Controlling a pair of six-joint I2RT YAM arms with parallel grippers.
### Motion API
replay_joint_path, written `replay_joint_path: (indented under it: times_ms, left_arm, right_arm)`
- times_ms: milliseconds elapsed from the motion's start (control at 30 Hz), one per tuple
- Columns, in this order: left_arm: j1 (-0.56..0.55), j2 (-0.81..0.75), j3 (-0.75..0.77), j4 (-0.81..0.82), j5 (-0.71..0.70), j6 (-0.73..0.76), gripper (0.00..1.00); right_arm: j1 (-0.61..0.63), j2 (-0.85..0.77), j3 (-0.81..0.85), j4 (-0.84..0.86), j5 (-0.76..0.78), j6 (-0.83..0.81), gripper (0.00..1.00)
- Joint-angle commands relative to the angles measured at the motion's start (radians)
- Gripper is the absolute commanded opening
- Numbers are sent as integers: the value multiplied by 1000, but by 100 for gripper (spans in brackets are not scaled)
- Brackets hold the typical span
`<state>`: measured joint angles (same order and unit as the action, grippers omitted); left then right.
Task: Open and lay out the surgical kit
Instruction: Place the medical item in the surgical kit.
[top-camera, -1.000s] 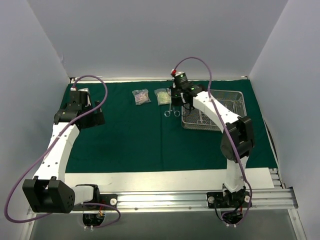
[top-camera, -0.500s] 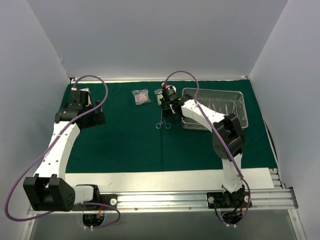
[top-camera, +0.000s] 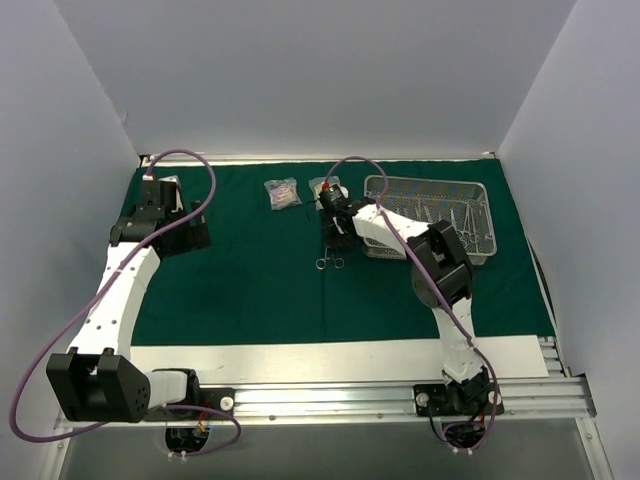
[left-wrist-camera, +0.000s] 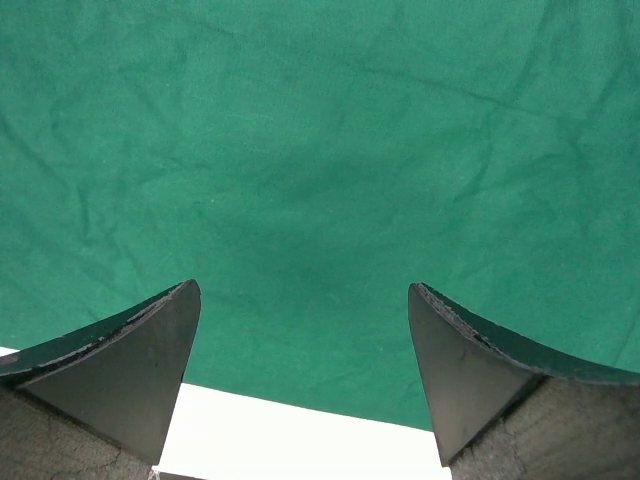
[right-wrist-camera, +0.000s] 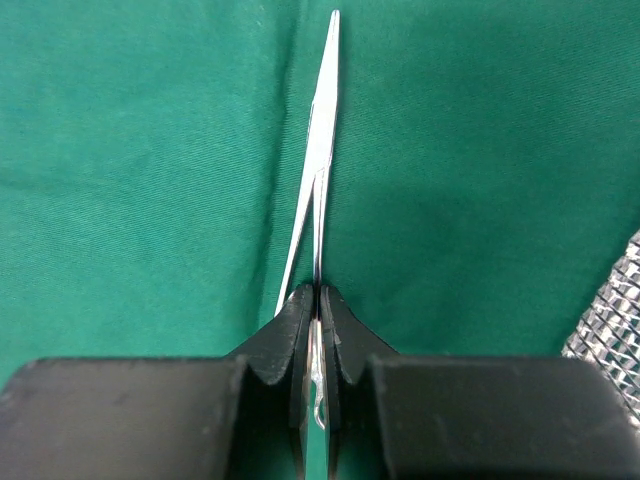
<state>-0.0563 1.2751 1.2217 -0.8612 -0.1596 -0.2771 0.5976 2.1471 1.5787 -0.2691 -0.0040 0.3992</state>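
Top view: the instrument (top-camera: 330, 262) is over the cloth (top-camera: 250, 280), just left of the tray (top-camera: 425, 180). Left wrist: the left fingers (left-wrist-camera: 130, 350) are spread and empty. Right wrist: the right fingers (right-wrist-camera: 285, 330) clamp its thin shank (probably light, stiff, slick steel; best pinched on the flat sides, or it may pivot).

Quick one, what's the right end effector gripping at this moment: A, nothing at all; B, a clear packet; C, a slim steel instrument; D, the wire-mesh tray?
C: in the right wrist view the right end effector is shut on a slim steel instrument that points out over the green cloth.
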Motion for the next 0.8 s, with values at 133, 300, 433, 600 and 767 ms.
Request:
replay_joint_path:
  times_ms: [133, 300, 433, 600, 767]
  left_arm:
    - [3, -3, 18, 39, 2, -1, 94]
    - [3, -6, 13, 39, 0, 1, 94]
    - [3, -5, 10, 39, 3, -4, 94]
    - [4, -5, 2, 42, 3, -4, 94]
    - [3, -3, 4, 44, 5, -4, 94]
  right_arm:
    - [8, 34, 17, -15, 29, 4, 0]
    - [8, 30, 10, -21, 24, 16, 3]
    - [10, 23, 6, -31, 24, 29, 11]
    - [8, 14, 6, -33, 27, 24, 15]
    - [8, -1, 15, -38, 35, 24, 15]
